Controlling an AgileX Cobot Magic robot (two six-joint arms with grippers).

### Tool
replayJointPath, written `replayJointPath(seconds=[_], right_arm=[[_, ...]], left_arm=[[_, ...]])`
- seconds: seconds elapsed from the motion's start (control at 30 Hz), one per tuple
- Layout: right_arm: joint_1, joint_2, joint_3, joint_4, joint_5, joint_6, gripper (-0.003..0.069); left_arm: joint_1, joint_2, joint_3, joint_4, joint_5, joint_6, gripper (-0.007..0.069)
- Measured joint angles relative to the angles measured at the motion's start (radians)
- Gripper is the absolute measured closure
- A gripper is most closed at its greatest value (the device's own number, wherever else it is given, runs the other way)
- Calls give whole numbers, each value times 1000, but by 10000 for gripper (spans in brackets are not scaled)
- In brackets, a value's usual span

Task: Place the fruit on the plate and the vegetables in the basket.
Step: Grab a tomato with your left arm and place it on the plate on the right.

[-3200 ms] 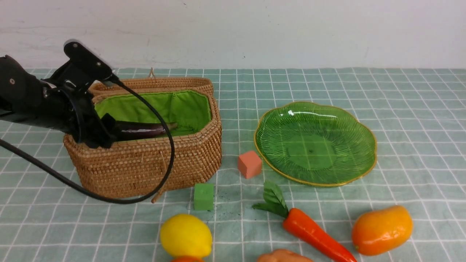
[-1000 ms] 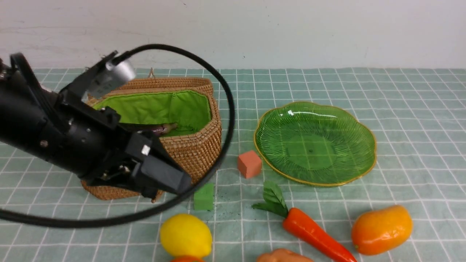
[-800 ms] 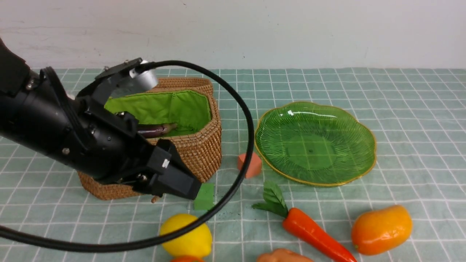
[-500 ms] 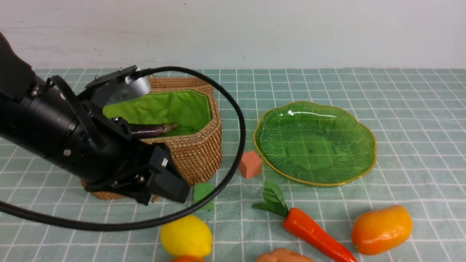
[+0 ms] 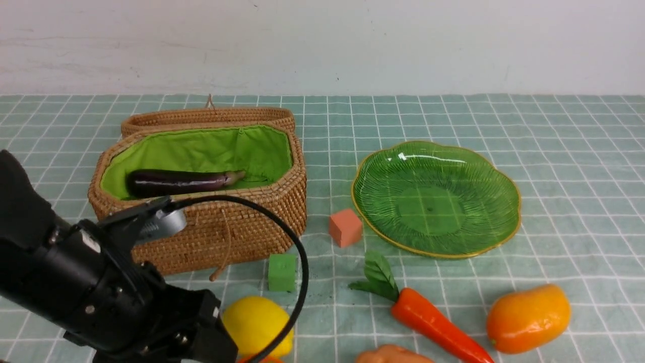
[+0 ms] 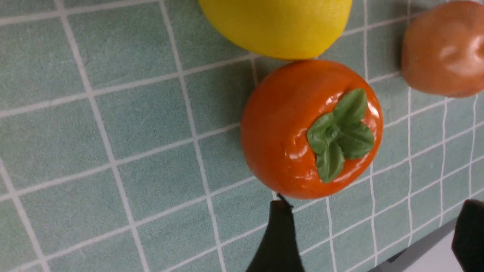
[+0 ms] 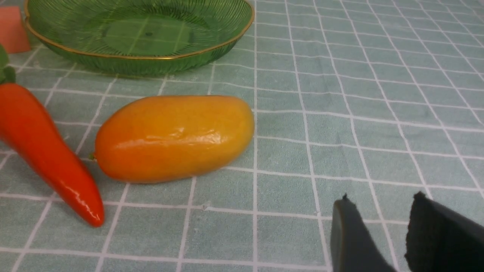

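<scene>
Lemon [image 5: 258, 325], mango [image 5: 528, 318] and a round orange-red fruit [image 6: 310, 128] all lie on the checked cloth [image 5: 569, 151], off the plate [image 5: 436, 249]. Taking 12 o'clock as the far wall, the plate sits at the basket's [image 5: 201, 237] 3 o'clock. The basket's lid is open at 12 o'clock, and an eggplant [image 5: 176, 181] lies inside on the green lining, stem toward 3 o'clock.

A salmon cube [image 5: 345, 228] stands just beside the plate's rim at 8 o'clock. A green cube [image 5: 281, 272] stands at the basket's 5 o'clock, with the lemon at that cube's 6 o'clock. The carrot [image 5: 433, 322] lies at the plate's 6 o'clock, leaves toward 11 and tip toward 5. The mango is at the carrot's 3 o'clock and the potato [image 5: 390, 355] at its 7 o'clock, cut by the frame's edge.

The left arm [image 5: 90, 292] sits low at the basket's 7 o'clock. In its wrist view, the left gripper [image 6: 374, 204] has its fingers spread wide and empty. The round fruit is just ahead of them, against the lemon, calyx showing. One fingertip [image 6: 278, 226] is right by its skin; whether they touch is unclear.

The right gripper [image 7: 382, 200] is empty, its fingers parted by a narrow gap, over bare cloth near the mango.
</scene>
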Motion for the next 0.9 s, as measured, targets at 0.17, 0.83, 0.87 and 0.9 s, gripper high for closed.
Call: replayJointPath(seconds=[0.17,0.83,0.87,0.9], right_arm=[[0,0,0,0,0,0,419],[0,0,0,0,0,0,419],[0,0,0,0,0,0,419],[0,0,0,0,0,0,419]], left_arm=[[0,63,8,15,-42,-12,36],[0,287,10,-104,-133,113,32],[0,287,10,-112,-134,121,32],[0,287,10,-119,-134,123,32]])
